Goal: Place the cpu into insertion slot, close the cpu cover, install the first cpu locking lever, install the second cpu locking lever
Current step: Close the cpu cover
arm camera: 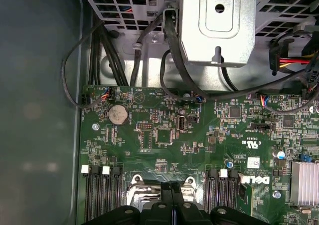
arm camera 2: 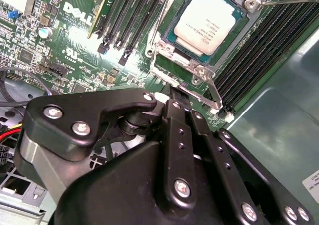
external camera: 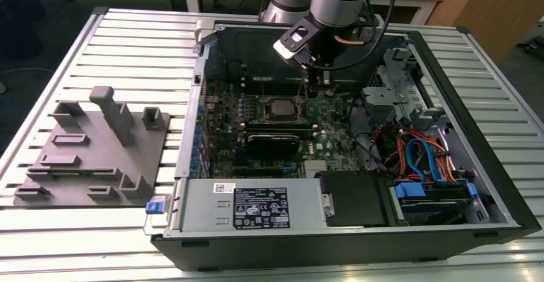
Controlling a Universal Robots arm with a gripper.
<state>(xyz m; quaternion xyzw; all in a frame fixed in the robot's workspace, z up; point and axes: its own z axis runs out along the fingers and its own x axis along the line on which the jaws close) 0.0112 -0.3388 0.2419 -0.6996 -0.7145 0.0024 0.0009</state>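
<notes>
in the exterior view you have the arm reaching down into the open computer case [external camera: 476, 167] on the slatted tabletop [external camera: 102, 34]. the gripper [external camera: 322, 88] is just to the exterior view's right of the insertion slot [external camera: 266, 111]. the cpu [external camera: 279, 107] shows as a pale square lying in that slot. a grey fixture [external camera: 93, 148] sits on the tabletop, well apart at the exterior view's left.

in the second wrist view the cpu [arm camera 2: 209, 20] lies flat and square in the socket, so you can count the first step as done. the cpu cover [arm camera 2: 167, 35] looks to be still raised at the socket's side next to the gripper, leaving the chip uncovered, but treat that as a judgement. one thin wire lever [arm camera 2: 288, 1] runs out over the memory slots [arm camera 2: 269, 46] rather than along the socket. closing the cover and then the levers therefore seem to be what is left. the gripper [arm camera 2: 172, 91] is just beside the socket's hinge end, its fingers clenched together with nothing seen between them.

in the first wrist view the fingers [arm camera: 164, 194] meet along a thin seam, over the slot's metal rim [arm camera: 142, 185], with the green board [arm camera: 164, 135] beyond.
</notes>
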